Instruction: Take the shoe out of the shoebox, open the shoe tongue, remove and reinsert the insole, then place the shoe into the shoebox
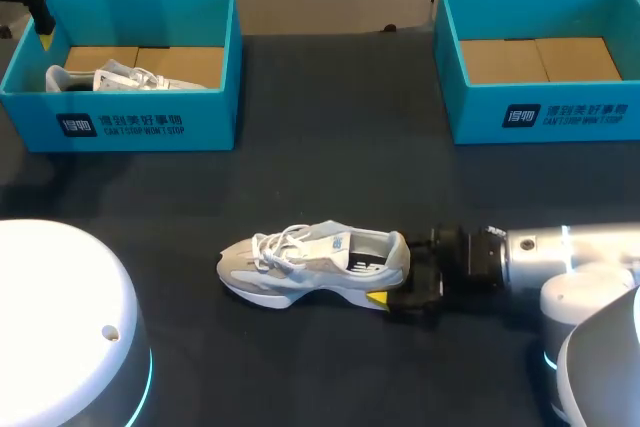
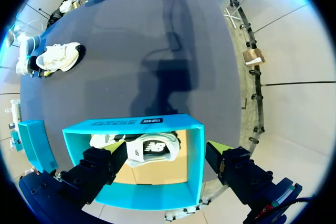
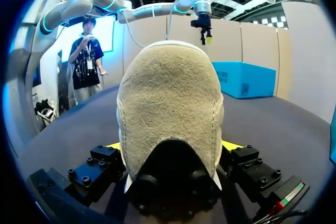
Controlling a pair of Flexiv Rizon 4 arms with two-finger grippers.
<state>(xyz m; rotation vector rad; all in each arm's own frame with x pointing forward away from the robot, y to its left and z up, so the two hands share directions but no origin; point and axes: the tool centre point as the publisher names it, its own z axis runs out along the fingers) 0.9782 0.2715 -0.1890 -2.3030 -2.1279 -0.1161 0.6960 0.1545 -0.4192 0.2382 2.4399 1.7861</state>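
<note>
Head view: the shoe is out of its box and lies on its sole on the near middle of the table, toe to the left. My right gripper clasps its heel from the right. The laces look done up and a printed insole shows inside, so I judge only the taking-out finished. The tongue, the insole and the return are all left. A second shoe lies in the left shoebox at the far left, and the right shoebox at the far right holds only its cardboard floor. My left gripper hangs over the left box's far left corner.

Left wrist view: the left gripper is spread wide above the left shoebox, holding nothing, with the second shoe below it. The shoe lies well apart, out on the table.

Right wrist view: the shoe fills the space between the fingers of the right gripper. The yellow tips press on either side of the heel, a firm hold as far as I can see.
</note>
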